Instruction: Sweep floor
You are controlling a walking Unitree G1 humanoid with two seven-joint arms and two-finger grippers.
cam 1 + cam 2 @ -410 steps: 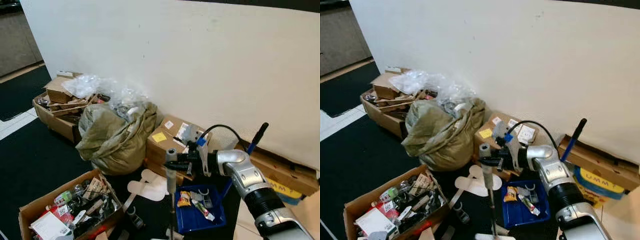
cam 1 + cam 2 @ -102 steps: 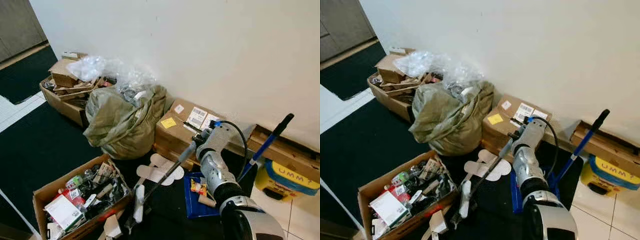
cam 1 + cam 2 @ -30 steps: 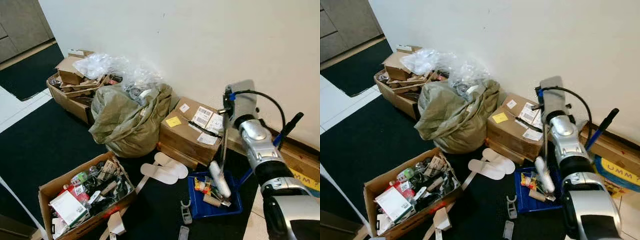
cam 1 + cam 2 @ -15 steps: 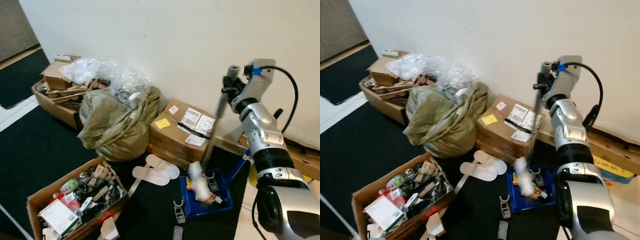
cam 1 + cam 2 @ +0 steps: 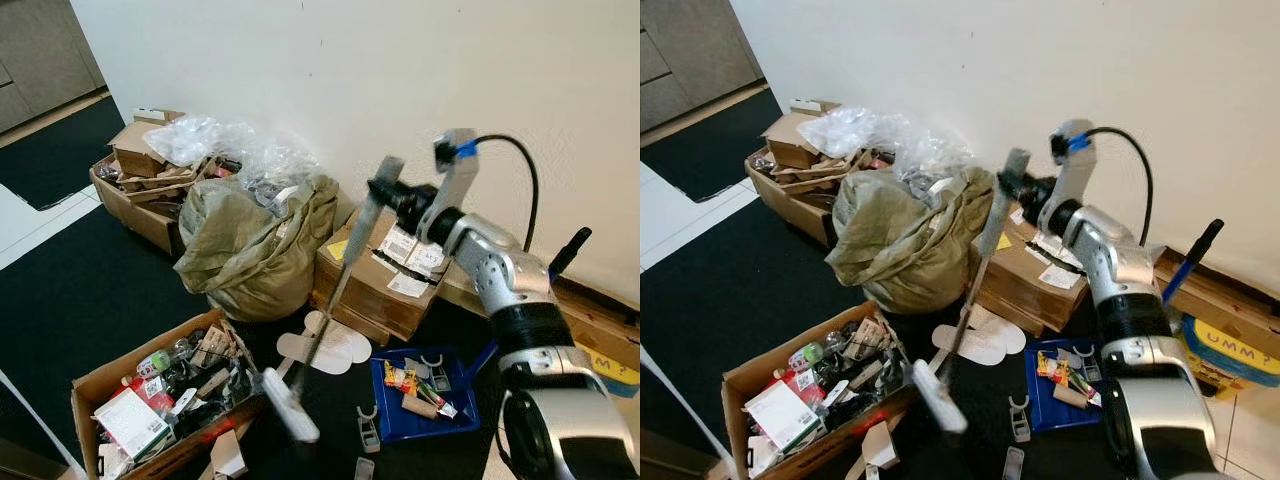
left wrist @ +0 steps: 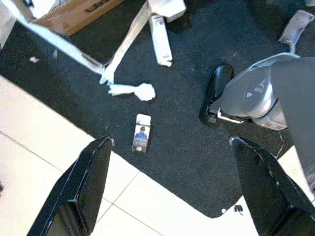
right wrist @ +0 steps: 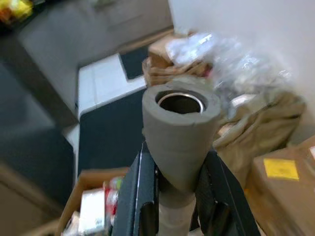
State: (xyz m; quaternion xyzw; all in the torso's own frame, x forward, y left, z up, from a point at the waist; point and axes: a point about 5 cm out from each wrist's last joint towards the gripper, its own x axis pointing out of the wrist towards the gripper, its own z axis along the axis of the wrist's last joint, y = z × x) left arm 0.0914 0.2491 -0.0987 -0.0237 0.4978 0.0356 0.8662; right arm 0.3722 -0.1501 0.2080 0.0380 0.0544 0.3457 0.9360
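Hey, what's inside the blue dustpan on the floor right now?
The blue dustpan holds a yellow snack wrapper, a brown tube-like piece and a few small scraps. Whatever lies beneath them cannot be seen.

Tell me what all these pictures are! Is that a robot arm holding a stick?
Yes, a robot. Two pictures come from cameras in its head, looking down at a messy floor. The other two come from cameras on its wrists.

The silver right arm reaches out, and its right gripper is shut on a broom. The long grey handle slants down to the broom's head near the dark carpet. The right wrist picture looks right along that handle, so you see its hollow grey end up close.

The left gripper hangs open over the carpet, holding nothing. Its picture shows bits of litter, such as a crumpled paper.

By the wall lie a stuffed green bag, cardboard boxes, white slippers and a blue dustpan with rubbish in it.
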